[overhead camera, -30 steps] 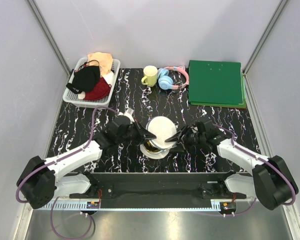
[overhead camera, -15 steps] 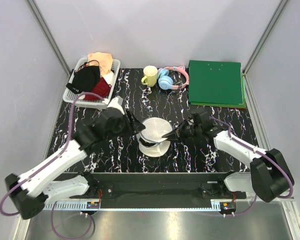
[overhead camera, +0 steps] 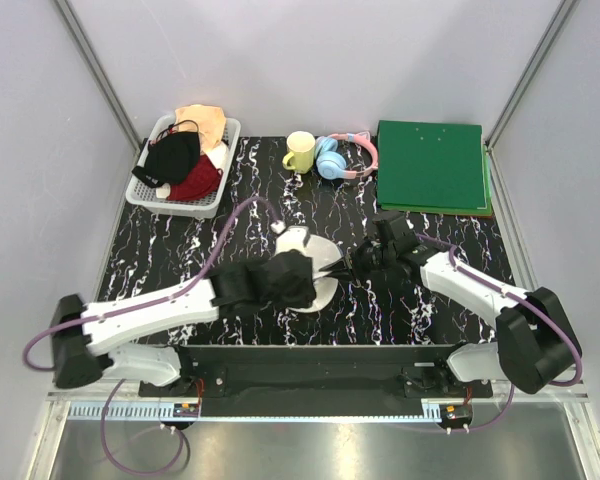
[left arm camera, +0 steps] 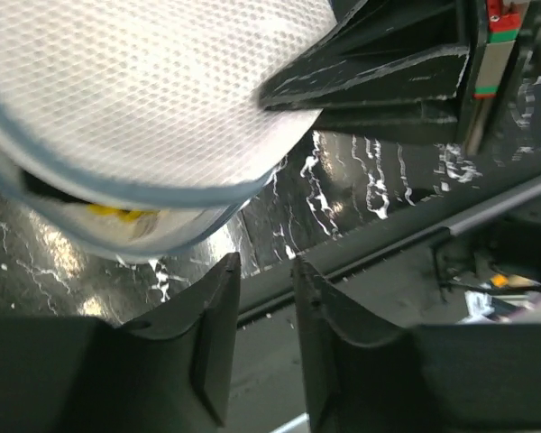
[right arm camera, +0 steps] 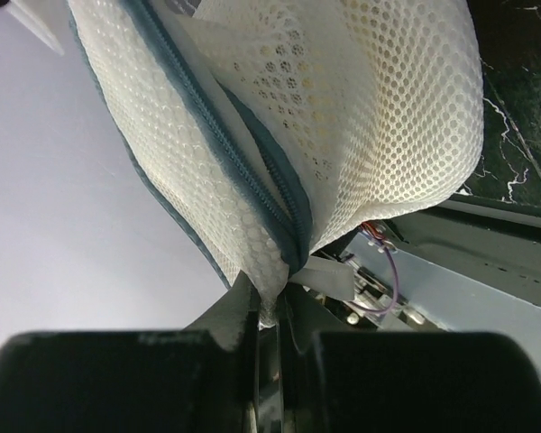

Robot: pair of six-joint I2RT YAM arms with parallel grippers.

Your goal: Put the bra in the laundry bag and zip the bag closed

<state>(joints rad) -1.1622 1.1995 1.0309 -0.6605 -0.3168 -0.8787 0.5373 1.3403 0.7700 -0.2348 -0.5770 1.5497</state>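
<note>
The laundry bag (overhead camera: 326, 256) is a white mesh clamshell with a dark zipper rim, at the table's middle. It fills the right wrist view (right arm camera: 279, 117) and the top of the left wrist view (left arm camera: 144, 90). A sliver of the yellow bra (left arm camera: 108, 212) shows between its two halves. My right gripper (overhead camera: 353, 264) is shut on the bag's rim by the zipper end (right arm camera: 270, 302) at its right side. My left gripper (overhead camera: 310, 284) is at the bag's near-left side, just below it. Its fingers (left arm camera: 212, 325) stand slightly apart with nothing between them.
A white slatted basket (overhead camera: 212, 205) with black, dark red and peach garments stands at the back left. A yellow mug (overhead camera: 300, 152) and blue-pink headphones (overhead camera: 335, 158) are at the back middle. A green folder (overhead camera: 432, 165) lies at the back right.
My left arm has swung from the bag's far-left side down to its near-left side, stretched low across the table. My right gripper has closed on the rim, moving slightly back.
</note>
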